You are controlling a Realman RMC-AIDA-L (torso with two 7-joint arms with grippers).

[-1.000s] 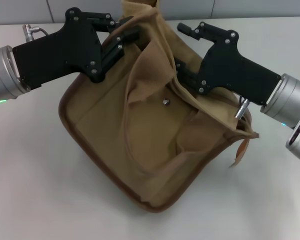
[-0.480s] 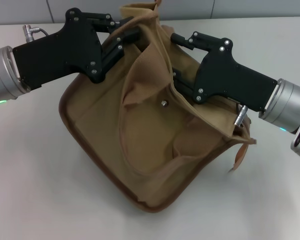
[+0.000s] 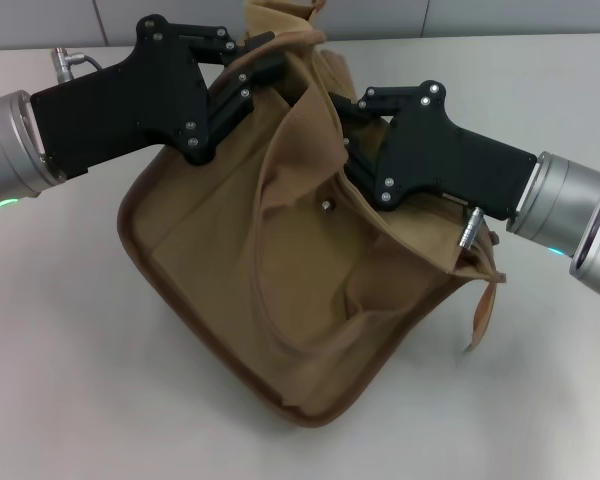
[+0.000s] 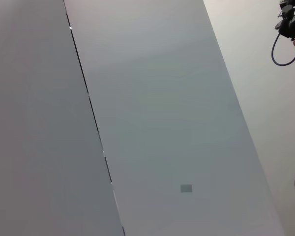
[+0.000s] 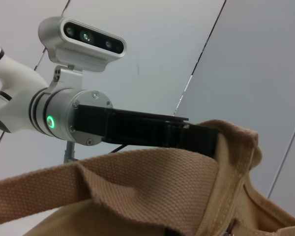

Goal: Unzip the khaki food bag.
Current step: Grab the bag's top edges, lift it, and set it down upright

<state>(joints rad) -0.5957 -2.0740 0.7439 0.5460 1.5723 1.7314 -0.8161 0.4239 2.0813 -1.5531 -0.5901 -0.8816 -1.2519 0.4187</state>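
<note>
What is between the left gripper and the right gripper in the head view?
In the head view, the raised top of the khaki food bag fills the stretch between the left gripper and the right gripper; both press into its canvas.

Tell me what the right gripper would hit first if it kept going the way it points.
The right gripper already points into the bag; its canvas comes first, probably then the left gripper beyond.

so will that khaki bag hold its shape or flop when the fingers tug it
Probably floppy: the khaki food bag already sags in deep folds between the left gripper and the right gripper. It looks light and likely empty, so it may slide on the table.
</note>
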